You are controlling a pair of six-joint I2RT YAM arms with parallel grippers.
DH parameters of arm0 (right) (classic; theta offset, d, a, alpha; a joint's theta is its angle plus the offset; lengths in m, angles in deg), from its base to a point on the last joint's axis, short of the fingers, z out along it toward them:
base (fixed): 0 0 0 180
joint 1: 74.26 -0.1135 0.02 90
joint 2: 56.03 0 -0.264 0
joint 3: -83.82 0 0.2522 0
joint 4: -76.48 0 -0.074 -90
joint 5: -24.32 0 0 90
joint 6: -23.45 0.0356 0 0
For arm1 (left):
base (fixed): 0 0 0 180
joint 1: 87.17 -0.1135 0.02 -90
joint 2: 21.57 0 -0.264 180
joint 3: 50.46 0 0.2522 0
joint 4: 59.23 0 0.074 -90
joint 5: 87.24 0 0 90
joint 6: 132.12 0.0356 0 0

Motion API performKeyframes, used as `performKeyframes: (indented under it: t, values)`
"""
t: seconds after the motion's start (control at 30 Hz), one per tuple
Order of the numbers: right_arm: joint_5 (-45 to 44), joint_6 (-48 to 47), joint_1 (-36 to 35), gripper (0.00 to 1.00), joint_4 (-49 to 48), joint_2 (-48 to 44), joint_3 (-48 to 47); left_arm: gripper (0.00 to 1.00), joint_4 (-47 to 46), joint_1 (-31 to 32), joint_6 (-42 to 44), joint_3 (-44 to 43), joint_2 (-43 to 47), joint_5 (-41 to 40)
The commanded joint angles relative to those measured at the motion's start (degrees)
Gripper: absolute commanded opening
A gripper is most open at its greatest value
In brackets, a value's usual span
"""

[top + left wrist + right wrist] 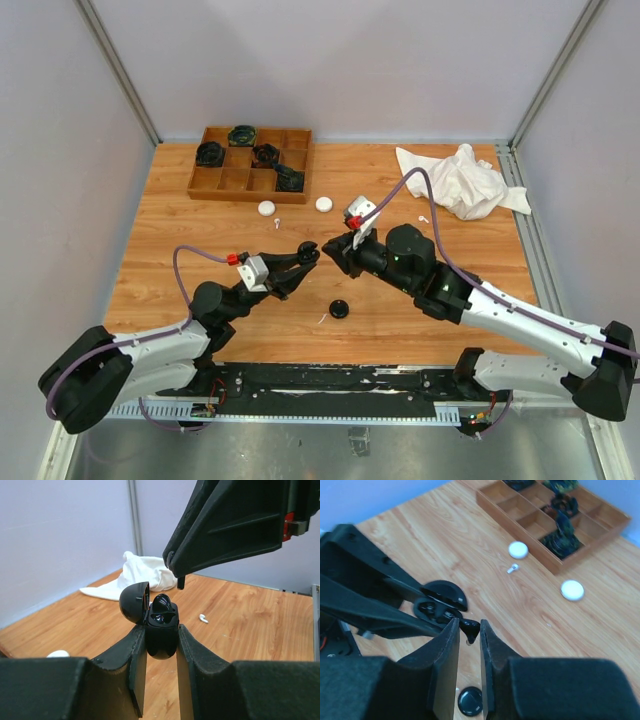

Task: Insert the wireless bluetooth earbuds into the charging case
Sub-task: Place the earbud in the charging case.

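Lightness is working against the black earbud [469,625]: being tiny, stiff and glossy, it is probably inclined to squirt free, so the stem is looking like the safest place to hold. The right claw [469,628] is pinching it, pads pressed nearly together, the dark bud poking out between them. Just beyond, the left claw [161,632] is gripping the open charging case [161,642] by its rounded body, lid hanging back, one shiny black shape, seemingly a bud, sitting inside. The held earbud is hovering right beside the opening, not yet seated. Farther off, a white earbud [277,222] is lying loose on the bench [180,240].
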Motion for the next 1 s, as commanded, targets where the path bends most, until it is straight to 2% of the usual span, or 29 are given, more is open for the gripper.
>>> performKeyframes:
  t: [0.0,0.27,0.97]
  values:
    - [-1.1,-4.0,-4.9,0.13,-9.7,-1.2,1.5,0.0,-6.0,-0.3,1.8,0.3,-0.5,3.2]
    - [-1.5,-6.9,-9.5,0.13,-14.3,-0.2,1.9,0.0,-6.0,-0.3,2.7,0.4,0.5,5.0]
    - [-3.2,-7.2,-10.0,0.14,-10.4,2.7,0.8,0.0,-7.6,-0.3,0.2,0.4,0.6,3.6]
